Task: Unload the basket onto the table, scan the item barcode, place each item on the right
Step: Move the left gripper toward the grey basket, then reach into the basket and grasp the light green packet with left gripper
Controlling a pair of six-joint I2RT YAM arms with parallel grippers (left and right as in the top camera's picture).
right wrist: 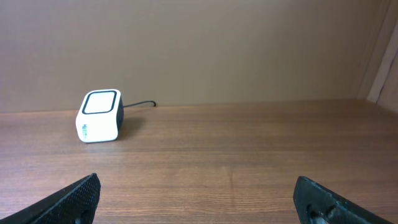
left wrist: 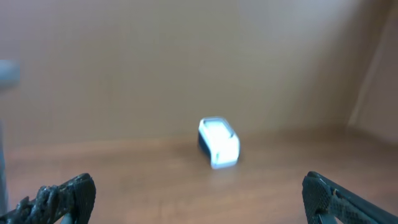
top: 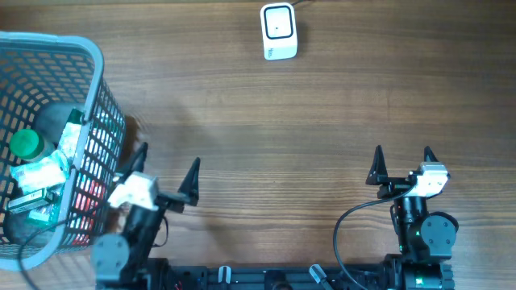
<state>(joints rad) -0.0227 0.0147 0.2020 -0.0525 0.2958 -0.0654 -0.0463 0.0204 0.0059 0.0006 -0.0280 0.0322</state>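
The left pincer hangs well above the tabletop with its fingers spread wide and nothing between them. Its outer finger is just beside the wall of the basket; whether it touches the mesh cannot be told from overhead. The pincer points across the tabletop and not into the basket.

The items to be scanned lie jumbled inside that basket, to the left of this pincer and over the rim from it. A bottle with a green cap sits on top with white packets beside it. No barcode can be made out, nor which way any one item's long axis runs.

The right pincer is also spread apart and empty, well away on the far side of the tabletop.

The scanner stands at the far edge, roughly between the two arms and ahead of both. The right wrist view shows it left of centre with its window facing up.

By position the left arm is much the nearer to the items. It would likely have to lift and swing left over the rim, then come down from above, before carrying anything forward and to the right to the scanner.
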